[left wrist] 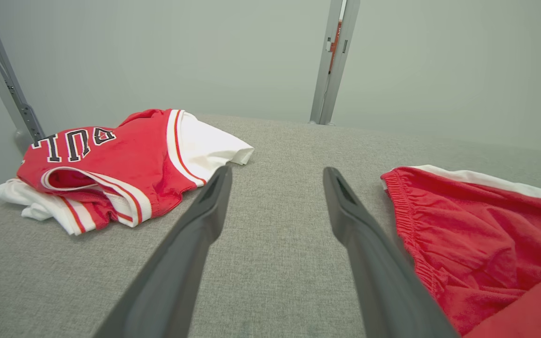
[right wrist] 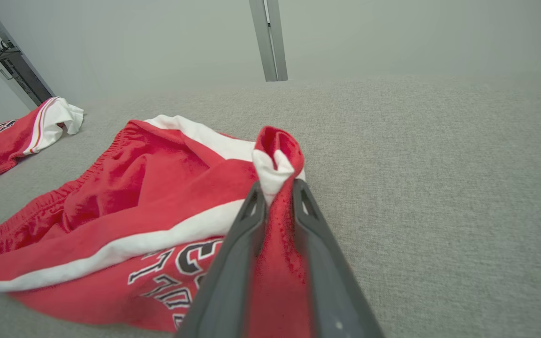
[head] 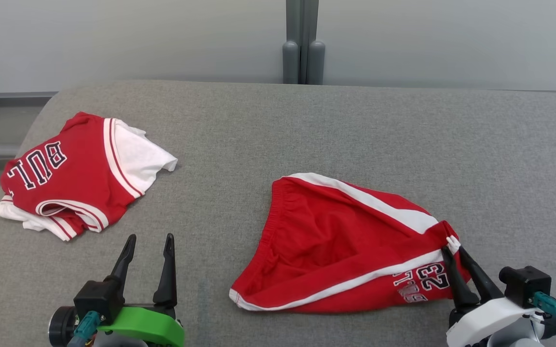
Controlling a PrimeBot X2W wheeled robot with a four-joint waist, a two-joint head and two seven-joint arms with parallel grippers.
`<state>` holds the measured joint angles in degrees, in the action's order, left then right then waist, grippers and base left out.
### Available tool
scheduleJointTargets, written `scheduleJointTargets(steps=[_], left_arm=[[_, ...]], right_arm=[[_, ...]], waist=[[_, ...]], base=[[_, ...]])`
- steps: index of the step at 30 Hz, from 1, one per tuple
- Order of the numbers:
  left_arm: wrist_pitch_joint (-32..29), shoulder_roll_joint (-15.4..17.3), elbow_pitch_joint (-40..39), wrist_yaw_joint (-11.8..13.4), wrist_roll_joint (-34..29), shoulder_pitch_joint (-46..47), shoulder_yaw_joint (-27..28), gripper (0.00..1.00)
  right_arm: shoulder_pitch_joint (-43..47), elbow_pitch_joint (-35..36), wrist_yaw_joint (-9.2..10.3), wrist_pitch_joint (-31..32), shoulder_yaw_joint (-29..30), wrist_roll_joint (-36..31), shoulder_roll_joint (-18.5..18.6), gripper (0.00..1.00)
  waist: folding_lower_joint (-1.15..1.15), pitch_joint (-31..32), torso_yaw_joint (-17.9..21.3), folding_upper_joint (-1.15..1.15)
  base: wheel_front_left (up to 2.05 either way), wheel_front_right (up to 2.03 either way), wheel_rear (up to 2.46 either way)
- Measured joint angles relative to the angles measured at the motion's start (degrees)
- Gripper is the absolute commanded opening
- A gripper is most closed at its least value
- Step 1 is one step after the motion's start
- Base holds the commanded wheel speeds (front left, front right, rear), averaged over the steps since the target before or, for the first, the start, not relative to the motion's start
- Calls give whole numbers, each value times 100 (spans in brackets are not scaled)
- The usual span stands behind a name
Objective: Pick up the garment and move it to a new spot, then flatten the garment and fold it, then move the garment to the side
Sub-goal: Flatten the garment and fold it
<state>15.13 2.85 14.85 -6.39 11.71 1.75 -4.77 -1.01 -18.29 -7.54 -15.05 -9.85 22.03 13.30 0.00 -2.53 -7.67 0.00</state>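
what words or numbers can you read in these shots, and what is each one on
"BUL" on the folded red jersey, upside down in the head view.
"23" on the red shorts.
Lettering beside the 23: creased and partly folded under, not readable.

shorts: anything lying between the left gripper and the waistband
Nothing visible. Only bare grey padded surface lies between the open left gripper and the elastic waistband of the red shorts to its right. The folded jersey sits on the gripper's other side, out of that path.
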Motion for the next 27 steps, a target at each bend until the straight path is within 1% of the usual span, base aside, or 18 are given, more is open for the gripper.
scheduleJointTargets(steps=[7, 13, 16, 23, 24, 25, 26, 27], left_arm=[[0, 0, 14, -15, -32, -5, 75, 100], [0, -1, 0, -22, -34, -34, 85, 100], [0, -1, -5, -23, -38, -55, 77, 100], [0, -1, -4, -42, -43, -49, 47, 100], [0, -1, -2, -43, -49, -48, 51, 100], [0, -1, 0, -43, -49, -46, 55, 100], [0, -1, 0, -44, -49, -44, 60, 100], [0, -1, 1, -45, -51, -42, 65, 100]], right_arm=[[134, 419, 0, 0, 347, -134, -170, 100], [308, 611, 0, 0, 431, -214, -224, 100], [314, 575, 0, 0, 346, -208, -220, 100], [255, 101, 0, 0, 153, -144, -159, 100], [203, -1, 0, 0, 123, -127, -148, 65], [163, -53, 0, 0, 103, -108, -147, 33], [112, -104, 0, 0, 71, -101, -134, 5], [59, -131, 0, 0, 53, -98, -123, 0]], waist=[[0, 50, 93, 0], [0, 93, 146, 0], [0, 81, 152, 0], [0, 24, 84, 0], [0, 13, 71, 0], [0, 5, 62, 0], [0, -6, 51, 0], [0, -14, 43, 0]], base=[[0, 0, 0], [0, 0, 0], [0, 0, 0], [0, 0, 0], [0, 0, 0], [0, 0, 0], [0, 0, 0], [0, 0, 0]])
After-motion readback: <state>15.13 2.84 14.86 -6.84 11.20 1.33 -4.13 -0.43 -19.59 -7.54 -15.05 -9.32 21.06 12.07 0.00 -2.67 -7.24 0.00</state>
